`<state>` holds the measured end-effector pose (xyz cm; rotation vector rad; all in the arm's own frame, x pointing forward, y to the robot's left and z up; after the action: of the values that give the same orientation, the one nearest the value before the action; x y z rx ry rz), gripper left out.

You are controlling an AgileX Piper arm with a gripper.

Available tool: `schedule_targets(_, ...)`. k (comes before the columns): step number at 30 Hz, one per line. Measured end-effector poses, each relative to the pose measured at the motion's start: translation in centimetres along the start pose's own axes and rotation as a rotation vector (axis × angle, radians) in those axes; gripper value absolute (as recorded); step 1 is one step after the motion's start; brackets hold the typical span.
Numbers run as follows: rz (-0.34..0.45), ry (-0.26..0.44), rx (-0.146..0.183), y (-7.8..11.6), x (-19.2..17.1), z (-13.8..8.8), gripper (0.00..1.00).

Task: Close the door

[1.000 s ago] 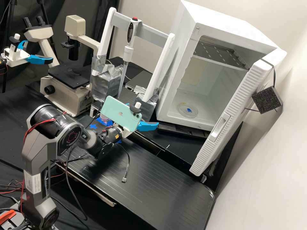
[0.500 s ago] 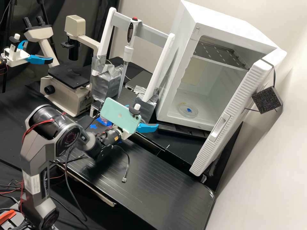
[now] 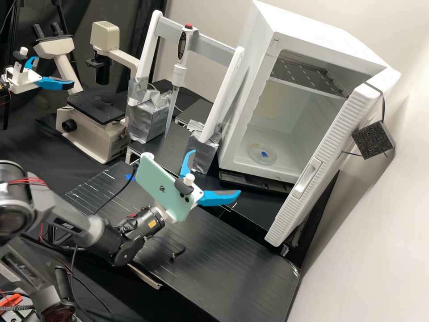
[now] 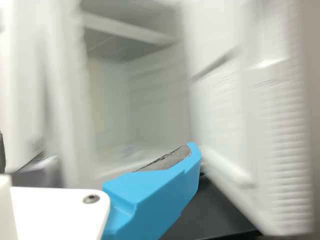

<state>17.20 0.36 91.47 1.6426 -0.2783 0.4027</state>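
The fridge door (image 3: 315, 172) stands open, ahead of the tool (image 3: 216, 172) and apart from its widely spread blue fingers (image 3: 219, 198), which grip nothing.

The black bench (image 3: 241, 268), scored with fine lines, bears a blue tape mark (image 3: 130, 177). Behind stand a white refrigerator (image 3: 245, 98) and a white frame (image 3: 149, 44) on silver-wrapped feet; a beige microscope (image 3: 91, 138) sits on black cloth (image 3: 31, 152).

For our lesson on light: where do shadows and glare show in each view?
High view: soft shadow on the wall beside the open door, glints on the silver wrapping. Wrist view: grey shade below the shelf, bright glare on the cabinet.
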Motion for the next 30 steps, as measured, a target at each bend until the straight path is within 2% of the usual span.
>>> schedule_targets(4, 0.152, -0.061, 0.009, 3.1, -1.0, 1.1, 1.0)
schedule_targets(8, 0.216, -0.119, -0.002, 4.7, -0.7, 2.5, 1.0)
schedule_targets(10, 0.22, -0.14, -0.003, 5.0, -0.1, 3.3, 1.0)
schedule_targets(12, 0.22, -0.166, -0.024, 5.3, 0.9, 4.3, 1.0)
schedule_targets(18, 0.198, -0.197, -0.105, 5.0, 3.9, 6.3, 1.0)
schedule_targets(25, 0.153, -0.205, -0.192, 3.8, 6.8, 7.9, 1.0)
schedule_targets(28, 0.137, -0.206, -0.208, 3.4, 7.5, 8.4, 1.0)
schedule_targets(30, 0.129, -0.203, -0.204, 3.2, 7.9, 8.6, 1.0)
